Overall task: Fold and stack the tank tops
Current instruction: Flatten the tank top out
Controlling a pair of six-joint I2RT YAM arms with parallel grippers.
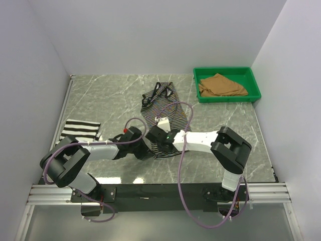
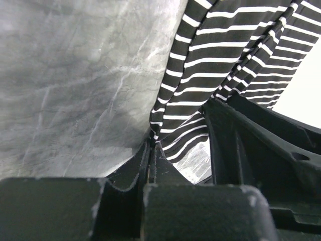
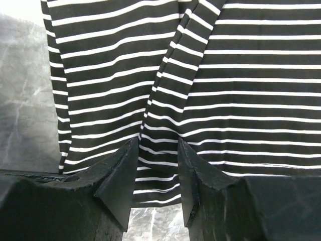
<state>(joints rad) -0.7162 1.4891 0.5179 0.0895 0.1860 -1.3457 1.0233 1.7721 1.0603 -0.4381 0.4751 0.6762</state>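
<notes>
The thin-striped tank top lies spread in the middle of the table, straps at the far end. My left gripper is at the near left corner of its hem, and in the left wrist view it is shut on the edge of the striped cloth. My right gripper sits just to the right on the hem. Its jaws stand partly open astride the striped cloth. The wide-striped top lies folded at the left. The tan-brown top lies in the green tray.
The green tray stands at the far right corner. White walls close in the table on three sides. Purple cables loop over both arms. The right gripper's black body shows close beside the left jaws. The marble tabletop shows around the clothes.
</notes>
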